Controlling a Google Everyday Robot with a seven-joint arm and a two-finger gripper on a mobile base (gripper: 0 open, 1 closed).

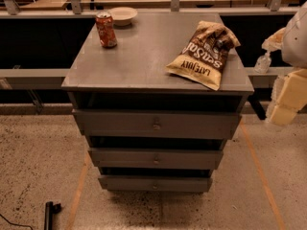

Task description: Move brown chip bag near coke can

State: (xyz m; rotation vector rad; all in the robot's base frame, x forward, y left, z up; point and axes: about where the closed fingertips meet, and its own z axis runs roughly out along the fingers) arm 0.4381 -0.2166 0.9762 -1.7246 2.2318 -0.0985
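Grey counter [144, 56] with three drawers stands on a speckled floor. At the right edge of the view, the jaws hang off the counter's right side; they are open. Left of the jaws, near them, the brown chip bag [204, 54] lies flat on the counter's front right corner. Far left of the jaws, well apart from the bag, the coke can [106, 30] stands upright beside a pale bowl [123, 15].

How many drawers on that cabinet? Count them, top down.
3. The top drawer sits just under the cabinet top, the middle drawer below it, the bottom drawer nearest the floor. None appear hidden. The hand is at the right edge, off the cabinet top.
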